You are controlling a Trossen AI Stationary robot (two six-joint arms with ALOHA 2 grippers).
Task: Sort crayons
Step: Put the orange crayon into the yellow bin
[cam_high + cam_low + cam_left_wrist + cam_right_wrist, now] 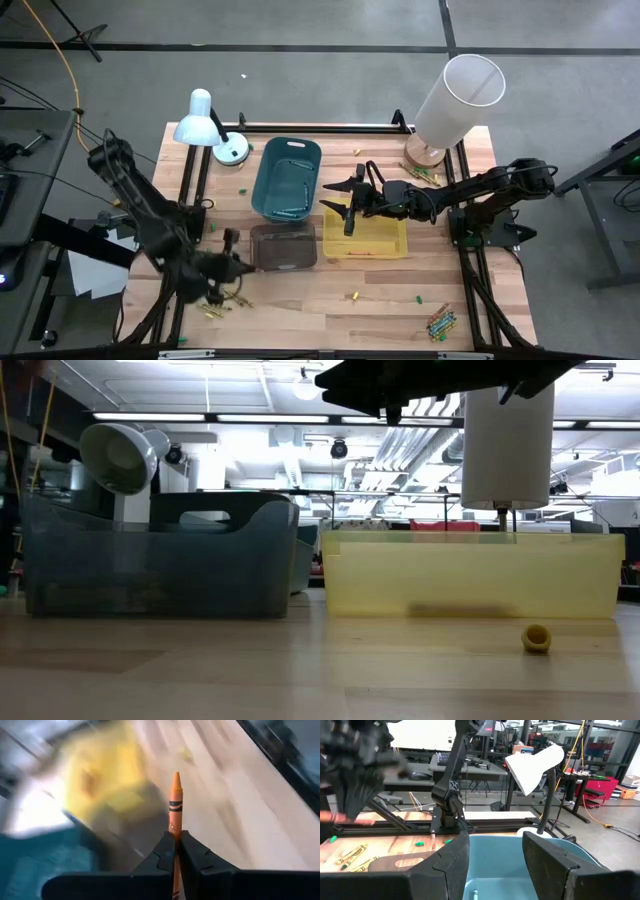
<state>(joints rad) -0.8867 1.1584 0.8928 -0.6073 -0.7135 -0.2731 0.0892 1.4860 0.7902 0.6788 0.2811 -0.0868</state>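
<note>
While the left gripper (175,851) clamps an orange crayon (175,807) between its closed fingers, the grey bin (283,246) lies just beside it. Beyond, the teal bin (287,178) holds a few crayons. Over the yellow bin (365,232), the right gripper (350,205) hangs partly open and empty.

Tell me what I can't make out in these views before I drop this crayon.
- Bins behind the orange crayon held by the left gripper: left wrist view, motion blur.
- Yellow bin contents: low view, its wall hides them.
- Right gripper: low view, cut off by the top edge.
- Loose crayons near the table's corner: high view, too small to count.
</note>
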